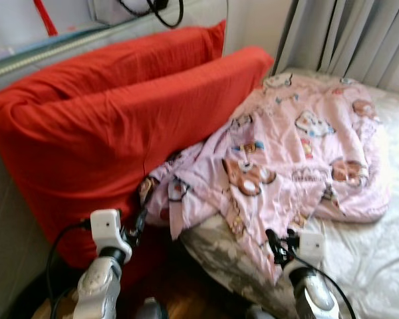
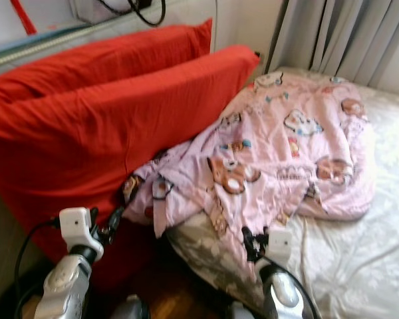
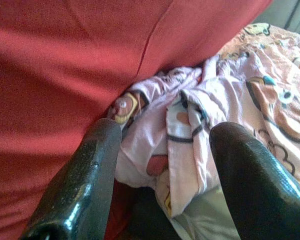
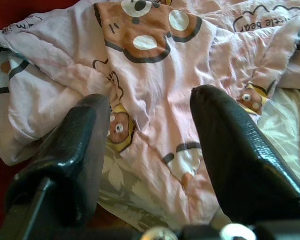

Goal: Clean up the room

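A crumpled pink blanket (image 1: 286,159) printed with cartoon bears lies heaped on the bed, its near corner hanging over the bed's edge. Two big red pillows (image 1: 106,133) lean against the wall to its left, touching the blanket. My left gripper (image 3: 162,165) is open, close to the blanket's bunched corner (image 3: 185,130) where it meets the red pillow (image 3: 65,75). My right gripper (image 4: 147,145) is open just above the blanket's hanging edge (image 4: 155,75). Both wrists show at the bottom of the head views, the left (image 1: 110,232) and the right (image 1: 299,249).
A pale floral sheet (image 1: 379,252) covers the mattress to the right. Grey curtains (image 1: 346,36) hang behind the bed. A black cable (image 1: 166,13) loops over a ledge above the pillows. Dark wooden floor (image 1: 186,299) shows between the arms.
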Available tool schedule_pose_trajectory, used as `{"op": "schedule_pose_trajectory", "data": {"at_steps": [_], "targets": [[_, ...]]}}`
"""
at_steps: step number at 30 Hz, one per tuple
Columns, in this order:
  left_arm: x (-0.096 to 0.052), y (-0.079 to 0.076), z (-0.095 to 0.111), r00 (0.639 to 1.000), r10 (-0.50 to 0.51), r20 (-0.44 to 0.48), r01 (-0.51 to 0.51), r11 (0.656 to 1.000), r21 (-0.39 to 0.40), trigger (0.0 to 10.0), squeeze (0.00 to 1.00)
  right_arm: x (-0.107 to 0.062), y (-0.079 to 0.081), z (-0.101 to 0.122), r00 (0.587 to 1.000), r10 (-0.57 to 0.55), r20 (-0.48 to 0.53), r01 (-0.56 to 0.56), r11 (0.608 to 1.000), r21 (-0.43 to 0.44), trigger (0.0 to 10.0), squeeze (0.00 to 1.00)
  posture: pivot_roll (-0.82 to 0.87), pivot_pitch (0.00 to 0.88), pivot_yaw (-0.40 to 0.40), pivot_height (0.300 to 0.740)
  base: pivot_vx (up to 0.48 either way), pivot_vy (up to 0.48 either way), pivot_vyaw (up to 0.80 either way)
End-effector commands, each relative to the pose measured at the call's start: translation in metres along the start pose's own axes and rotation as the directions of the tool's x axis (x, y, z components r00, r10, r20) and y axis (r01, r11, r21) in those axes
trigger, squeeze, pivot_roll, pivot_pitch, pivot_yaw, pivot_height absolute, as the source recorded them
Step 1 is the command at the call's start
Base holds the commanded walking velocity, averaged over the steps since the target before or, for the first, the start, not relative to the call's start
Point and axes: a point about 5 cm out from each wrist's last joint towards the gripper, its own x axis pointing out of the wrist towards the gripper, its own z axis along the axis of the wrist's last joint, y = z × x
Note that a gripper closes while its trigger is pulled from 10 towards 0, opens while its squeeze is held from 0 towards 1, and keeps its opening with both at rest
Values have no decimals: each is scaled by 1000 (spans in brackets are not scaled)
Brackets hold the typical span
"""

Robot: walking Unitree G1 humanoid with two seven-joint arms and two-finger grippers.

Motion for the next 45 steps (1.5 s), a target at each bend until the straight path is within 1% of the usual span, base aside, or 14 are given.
{"op": "schedule_pose_trajectory", "data": {"at_steps": [1,5,12,15,19,28,31,38,41,45], "targets": [[-1,0,1,1000,-2,-3,2,1000,4,10000,0,1,-1,2,1000,-2,5,2,1000,7,10000,0,34,72,-20,650,0,0,0],[-1,-3,-2,999,-22,-25,22,1000,13,10000,0,0,-2,1,1000,-10,-3,10,1000,10,10000,0,34,72,-21,650,0,0,0],[0,-5,-1,999,-25,-23,26,1000,7,10000,0,0,-3,1,1000,-13,-9,13,1000,4,10000,0,34,81,-21,650,0,0,0],[1,-6,-1,999,-28,-23,28,1000,5,10000,0,0,-4,-2,999,-17,-36,17,1000,-6,10000,0,36,83,-21,650,0,0,0],[1,-5,-1,999,-28,-29,28,1000,6,10000,0,1,-2,-5,998,-3,-58,2,1000,-15,10000,0,32,87,-23,620,0,0,0],[2,-5,-1,999,-34,-29,34,999,8,10000,0,0,-2,-6,999,5,-52,-5,1000,2,10000,0,36,88,-25,620,0,0,0],[2,-5,-1,999,-34,-31,35,999,10,10000,0,0,-2,-7,998,9,-57,-8,1000,11,10000,0,35,89,-24,620,261,0,0],[3,-6,0,999,-44,-31,44,999,15,10000,0,-1,0,-9,997,35,-68,-37,999,-31,10000,0,37,89,-25,620,286,0,0],[4,-6,0,999,-43,-29,43,999,17,10000,0,-1,1,-10,997,38,-66,-39,999,-28,10000,0,37,86,-25,620,320,0,800],[4,-6,0,999,-39,-28,40,999,20,10000,0,-1,3,-12,996,42,-78,-44,999,-25,10000,0,38,85,-25,620,330,0,0]]}}
